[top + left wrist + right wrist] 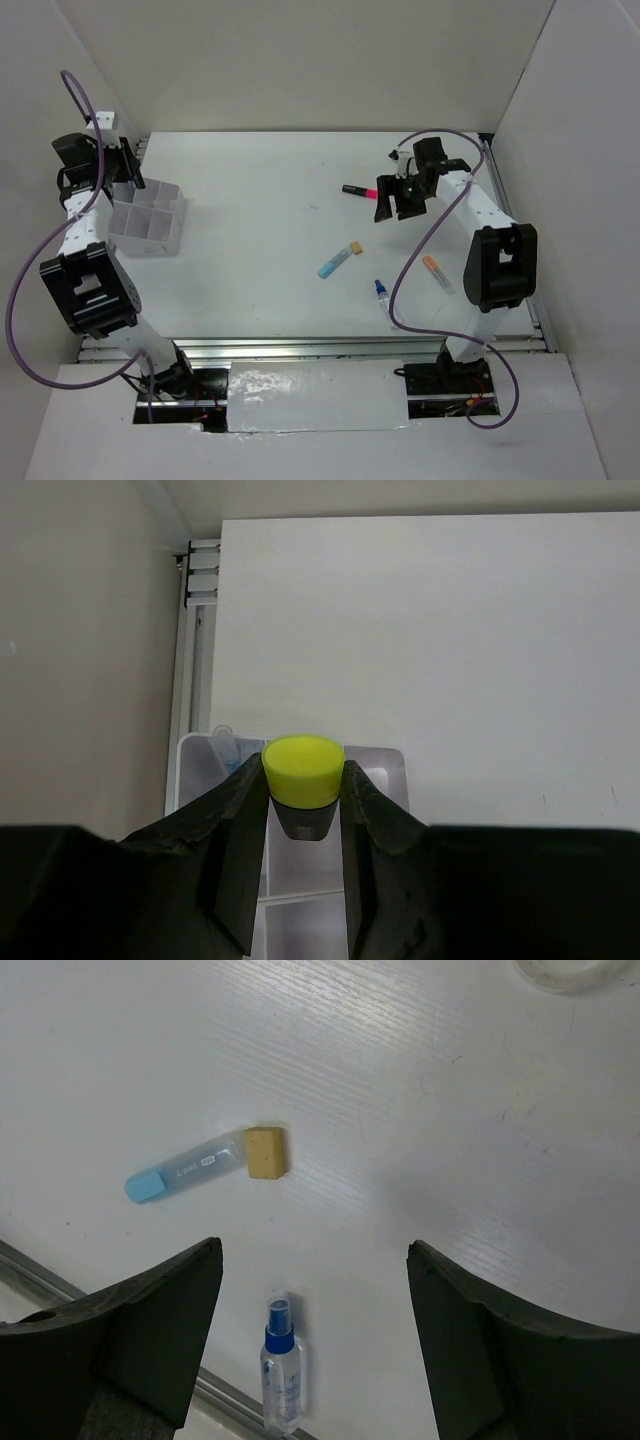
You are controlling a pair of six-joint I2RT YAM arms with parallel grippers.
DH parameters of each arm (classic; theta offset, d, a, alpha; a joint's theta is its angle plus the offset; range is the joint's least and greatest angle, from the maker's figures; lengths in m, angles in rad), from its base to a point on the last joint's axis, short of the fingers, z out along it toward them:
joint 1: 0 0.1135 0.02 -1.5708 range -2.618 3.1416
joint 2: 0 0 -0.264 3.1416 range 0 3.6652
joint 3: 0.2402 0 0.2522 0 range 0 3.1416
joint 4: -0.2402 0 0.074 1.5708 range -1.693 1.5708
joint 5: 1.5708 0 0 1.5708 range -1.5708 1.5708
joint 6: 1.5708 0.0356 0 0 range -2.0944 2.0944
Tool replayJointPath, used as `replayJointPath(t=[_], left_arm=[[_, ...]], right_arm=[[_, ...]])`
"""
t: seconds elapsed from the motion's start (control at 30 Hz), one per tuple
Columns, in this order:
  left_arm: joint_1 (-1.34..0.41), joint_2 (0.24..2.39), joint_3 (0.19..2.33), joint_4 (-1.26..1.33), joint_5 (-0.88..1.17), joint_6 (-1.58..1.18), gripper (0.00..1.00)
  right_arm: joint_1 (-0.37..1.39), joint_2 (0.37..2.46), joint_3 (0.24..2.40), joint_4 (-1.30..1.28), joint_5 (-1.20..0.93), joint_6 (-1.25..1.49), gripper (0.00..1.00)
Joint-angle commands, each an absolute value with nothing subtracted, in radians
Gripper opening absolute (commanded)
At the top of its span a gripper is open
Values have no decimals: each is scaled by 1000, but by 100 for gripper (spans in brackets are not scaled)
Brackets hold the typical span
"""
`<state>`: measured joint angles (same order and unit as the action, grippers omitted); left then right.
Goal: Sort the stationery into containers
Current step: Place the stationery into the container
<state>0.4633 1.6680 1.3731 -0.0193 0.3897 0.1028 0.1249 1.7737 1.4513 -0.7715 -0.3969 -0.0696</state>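
My left gripper (128, 172) hangs over the far end of the translucent white organizer box (150, 222). In the left wrist view it (304, 782) is shut on a black highlighter with a yellow cap (303, 770), held end-on above the box's compartments (388, 767). My right gripper (400, 198) is open above the table with nothing between its fingers (313, 1252). Just left of it lies a pink-capped black highlighter (360, 190). A light-blue marker (338, 258) (185, 1170), a blue-capped bottle (382, 294) (281, 1368) and an orange-capped tube (437, 272) lie on the white table.
A clear tape ring (573, 970) shows at the top edge of the right wrist view. White walls close in the table on the left, back and right. A metal rail (300, 348) runs along the near edge.
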Motion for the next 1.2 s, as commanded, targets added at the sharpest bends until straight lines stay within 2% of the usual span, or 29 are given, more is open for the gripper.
replayJointPath(t=[0.0, 0.23, 0.33, 0.37, 0.63, 0.73, 0.8, 0.93, 1.17], left_arm=[[471, 1687, 1391, 64, 388, 120, 0], [472, 1703, 1365, 51, 399, 109, 2], [468, 1701, 1356, 38, 397, 126, 17], [466, 1703, 1356, 26, 393, 130, 26], [465, 1697, 1364, -34, 377, 150, 49], [462, 1694, 1380, -57, 383, 160, 63], [453, 1694, 1390, -75, 387, 169, 68], [434, 1677, 1391, -89, 406, 189, 72], [374, 1600, 1356, -106, 451, 209, 74]], right_arm=[[123, 1773, 1451, -761, -387, -81, 81], [123, 1776, 1456, -759, -377, -84, 81], [123, 1784, 1462, -750, -359, -84, 82], [123, 1789, 1468, -746, -353, -87, 82], [123, 1886, 1621, -744, -232, -173, 82], [120, 1951, 1756, -753, -178, -238, 82], [117, 1985, 1798, -747, -189, -293, 82], [117, 2080, 1955, -781, -222, -354, 81], [133, 2258, 2132, -834, -350, -431, 77]])
